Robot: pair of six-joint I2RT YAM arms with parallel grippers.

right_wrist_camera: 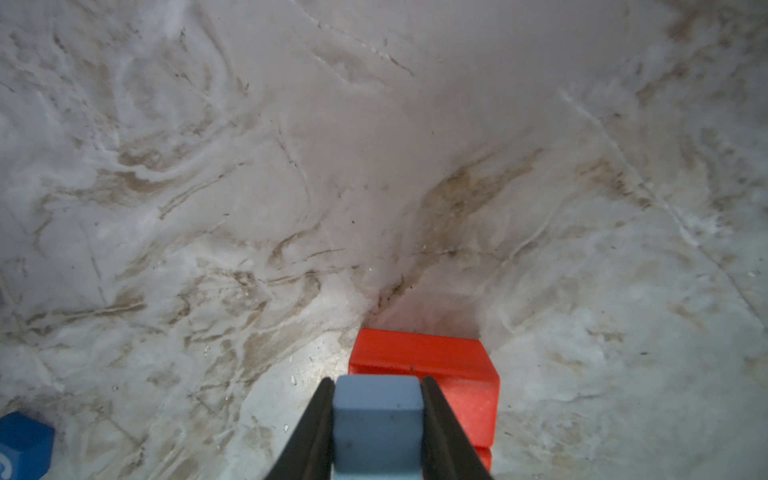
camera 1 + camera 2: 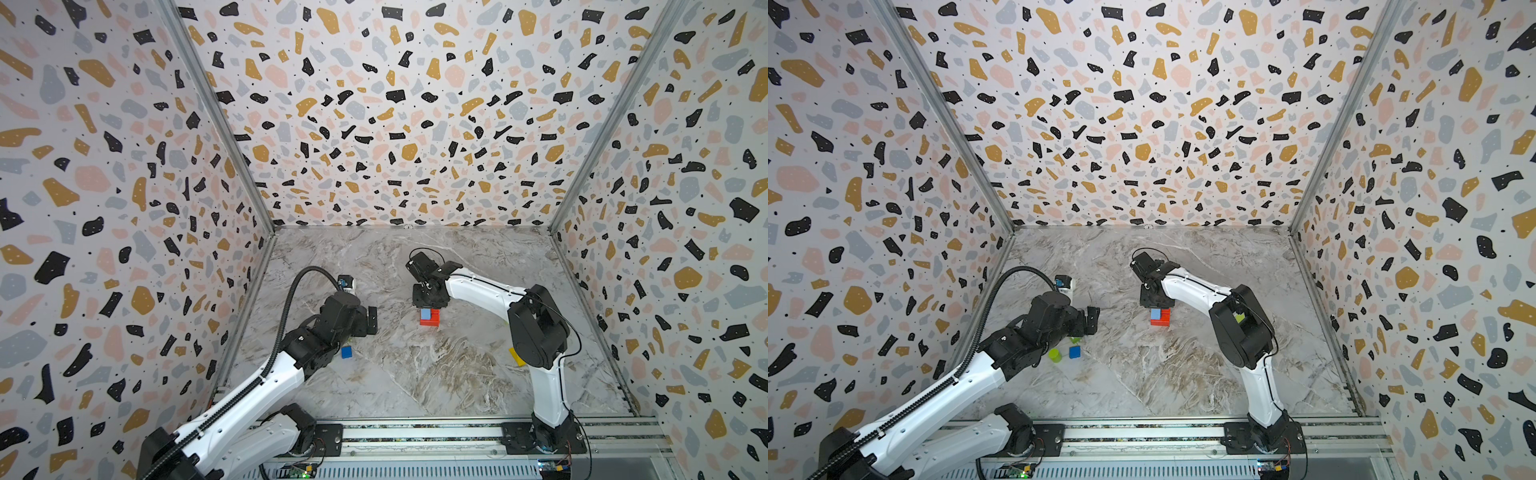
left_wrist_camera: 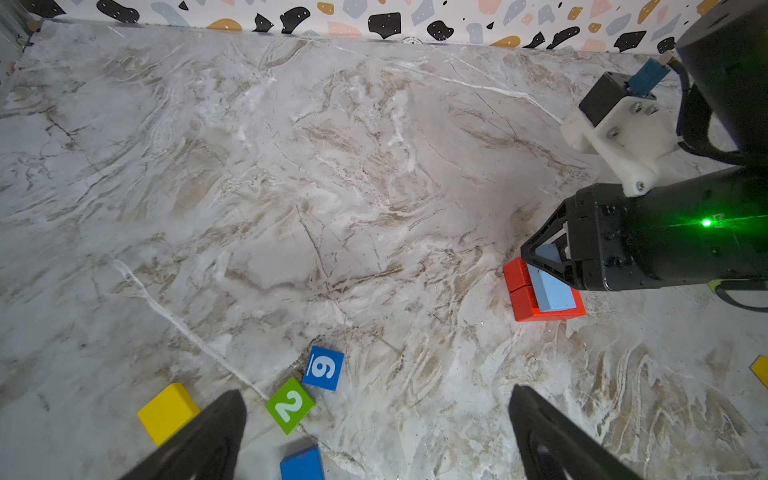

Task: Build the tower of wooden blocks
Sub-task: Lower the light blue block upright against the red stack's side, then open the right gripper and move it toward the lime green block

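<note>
Fingers of the right arm [image 1: 316, 432] clamped on a pale blue block [image 1: 376, 424], sitting on the red slabs [image 1: 449, 361] on the counter [image 3: 291, 187].
Looks like layer two going down; next up: let go gently, lift straight. Left fingers [image 3: 208, 436] spread wide, holding nothing.

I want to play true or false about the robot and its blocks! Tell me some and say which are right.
The right gripper is shut on the light blue block. True.
The left gripper holds the yellow cube. False: it is open and empty; the cube lies on the table.
The green block shows a 2. True.
The red blocks sit on top of the light blue block. False: the light blue block is above them.
</note>
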